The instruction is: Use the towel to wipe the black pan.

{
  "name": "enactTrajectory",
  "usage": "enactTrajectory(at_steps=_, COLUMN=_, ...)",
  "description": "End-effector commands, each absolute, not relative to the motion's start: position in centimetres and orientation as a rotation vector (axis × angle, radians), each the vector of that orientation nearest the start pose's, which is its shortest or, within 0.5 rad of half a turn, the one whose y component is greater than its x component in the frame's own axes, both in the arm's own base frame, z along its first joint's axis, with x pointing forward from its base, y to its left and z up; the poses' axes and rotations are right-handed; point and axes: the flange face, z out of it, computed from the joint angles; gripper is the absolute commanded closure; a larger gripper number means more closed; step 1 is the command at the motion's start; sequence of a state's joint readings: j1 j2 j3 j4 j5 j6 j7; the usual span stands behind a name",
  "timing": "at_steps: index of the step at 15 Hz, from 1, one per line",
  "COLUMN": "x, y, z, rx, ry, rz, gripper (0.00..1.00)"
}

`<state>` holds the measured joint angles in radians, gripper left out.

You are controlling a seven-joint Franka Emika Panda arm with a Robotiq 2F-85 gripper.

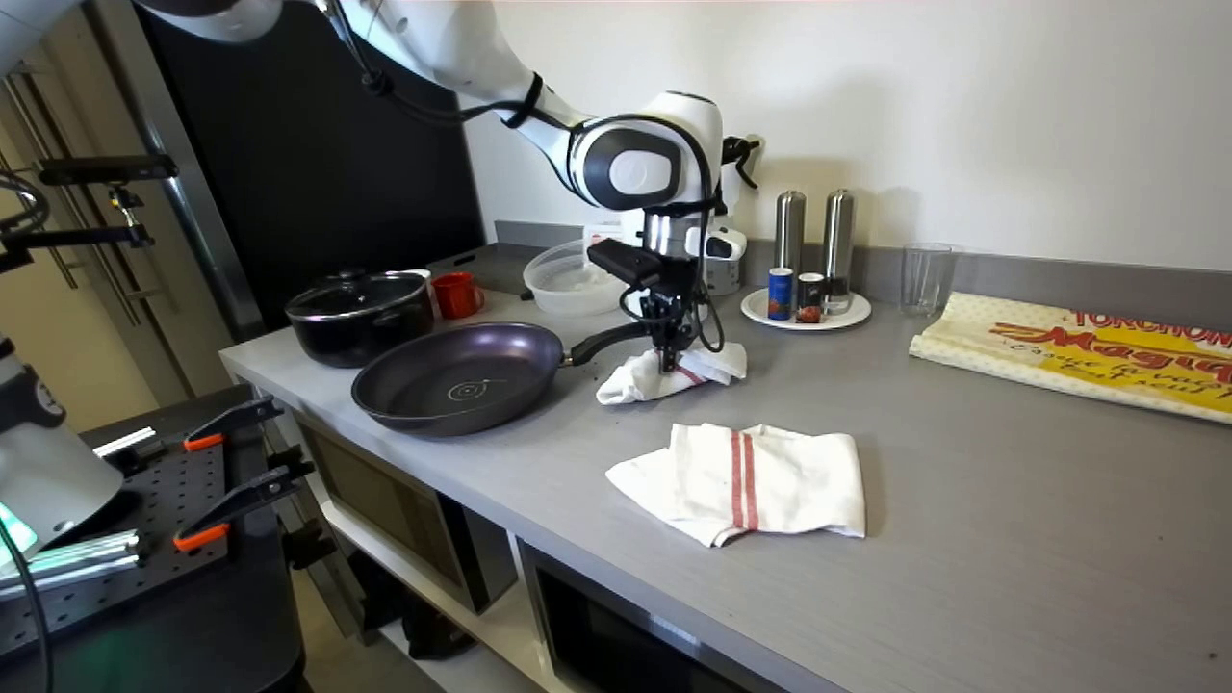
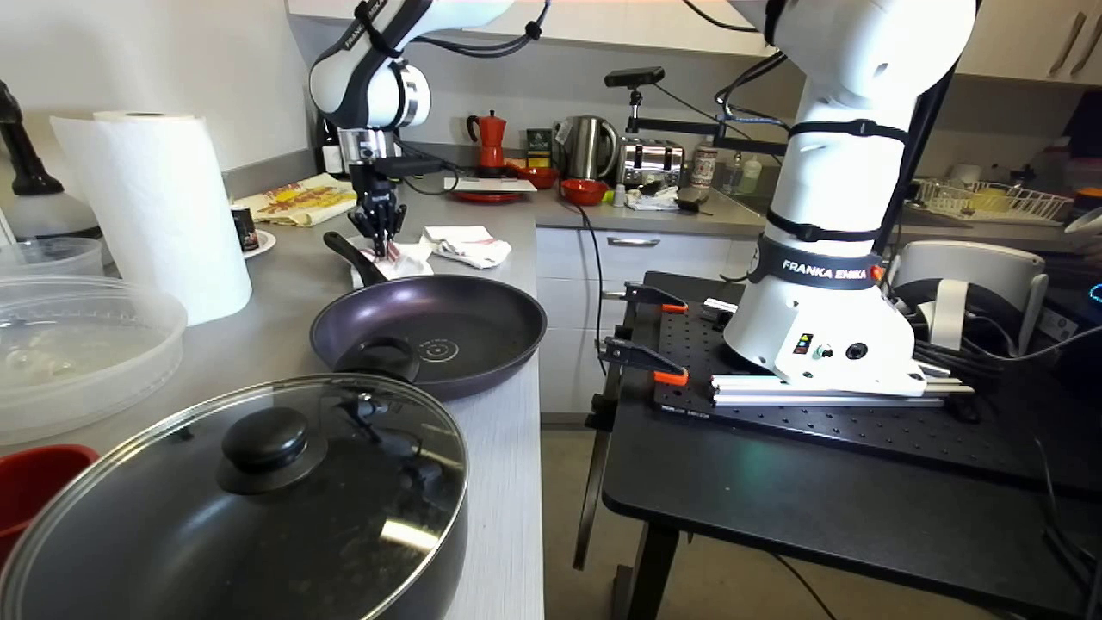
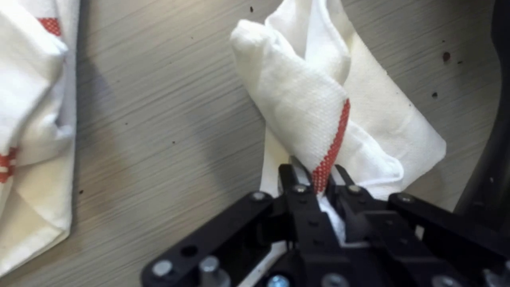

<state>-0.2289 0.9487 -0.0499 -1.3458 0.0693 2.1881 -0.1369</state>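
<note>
The black pan (image 1: 452,375) sits on the counter, its inside dark and its handle towards my gripper. It also shows in an exterior view (image 2: 456,323). A white towel with a red stripe (image 1: 626,383) lies crumpled beside the pan's handle, and shows in the wrist view (image 3: 295,91). My gripper (image 3: 318,175) points down with its fingers closed on a fold of this towel at the red stripe. In both exterior views the gripper (image 1: 669,361) (image 2: 383,245) is low at the counter. The towel still rests on the counter, partly hidden by the fingers.
A second folded white towel (image 1: 789,481) lies nearby, also at the wrist view's left edge (image 3: 32,167). A lidded black pot (image 1: 356,318), red cup (image 1: 456,295) and clear plastic tub (image 1: 573,279) stand around the pan. A plate with mills (image 1: 807,313) and a paper roll (image 2: 164,215) stand farther back.
</note>
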Motion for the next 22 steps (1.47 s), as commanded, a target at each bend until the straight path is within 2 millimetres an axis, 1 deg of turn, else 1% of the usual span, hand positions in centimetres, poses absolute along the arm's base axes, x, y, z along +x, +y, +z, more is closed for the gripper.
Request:
enactTrajectory(at_steps=1, x=68.9, y=-20.2, z=18.9, rx=-3.075, ry=0.298, rz=0.029, gripper=0.97)
enactTrajectory(at_steps=2, x=68.8, y=-20.5, z=20.0, rx=-3.076, ry=0.298, rz=-0.002, gripper=0.97)
enactTrajectory(at_steps=6, x=66.3, y=-20.1, z=26.0, rx=-3.105, ry=0.259, rz=-0.149, gripper=0.97)
enactTrajectory(at_steps=7, x=65.7, y=-19.8, z=27.8, rx=-3.118, ry=0.229, rz=-0.189, gripper=0.97)
enactTrajectory(at_steps=9, x=64.2, y=-19.0, z=30.5, rx=-3.134, ry=0.179, rz=-0.253, gripper=0.97)
enactTrajectory(at_steps=12, x=61.4, y=-17.2, z=34.0, rx=-3.160, ry=0.068, rz=-0.313, gripper=0.97)
enactTrajectory(at_steps=14, x=59.2, y=-15.2, z=35.5, rx=-3.176, ry=-0.058, rz=-0.310, gripper=0.97)
enactTrajectory(at_steps=16, x=56.9, y=-12.7, z=36.3, rx=-3.185, ry=-0.195, rz=-0.301, gripper=0.97)
enactTrajectory(at_steps=17, x=55.6, y=-11.3, z=36.5, rx=-3.186, ry=-0.263, rz=-0.296, gripper=0.97)
enactTrajectory(at_steps=19, x=53.8, y=-8.5, z=36.8, rx=-3.186, ry=-0.385, rz=-0.288, gripper=0.97)
enactTrajectory(at_steps=22, x=51.8, y=-4.4, z=36.7, rx=-3.171, ry=-0.546, rz=-0.265, gripper=0.97)
